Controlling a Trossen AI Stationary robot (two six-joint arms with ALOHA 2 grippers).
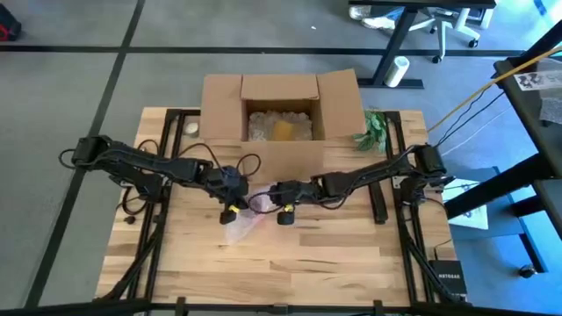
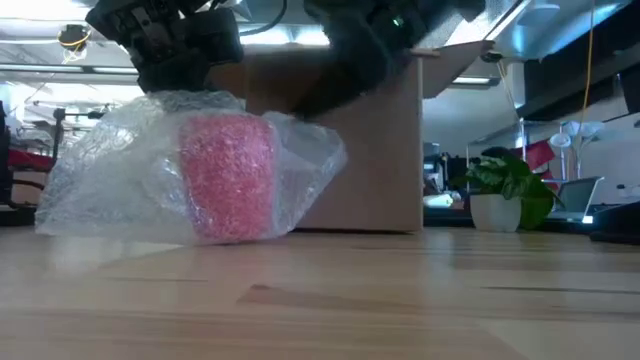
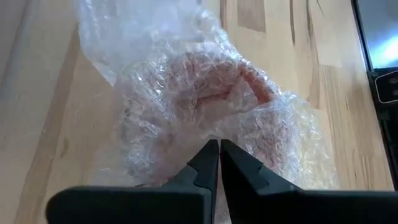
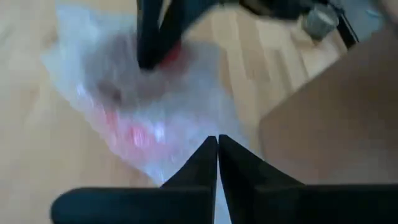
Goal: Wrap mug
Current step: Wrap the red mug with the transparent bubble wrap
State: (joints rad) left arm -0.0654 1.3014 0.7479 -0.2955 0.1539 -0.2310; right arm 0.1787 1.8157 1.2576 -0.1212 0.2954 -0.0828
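A: Where was the mug (image 2: 228,178)?

B: Upright on the surface (image 1: 334,254), inside loose bubble wrap (image 3: 186,93), just under the left end effector (image 3: 219,146) and beside the right end effector (image 4: 217,140).

A: And their fingers?

B: Both pairs were pressed together. The left tips sat at the wrap's top; whether they pinched it, I couldn't tell. The right tips gripped nothing visible, at the wrap's edge.

A: Anything behind them?

B: An open box (image 1: 281,112) and a plant (image 2: 505,190).
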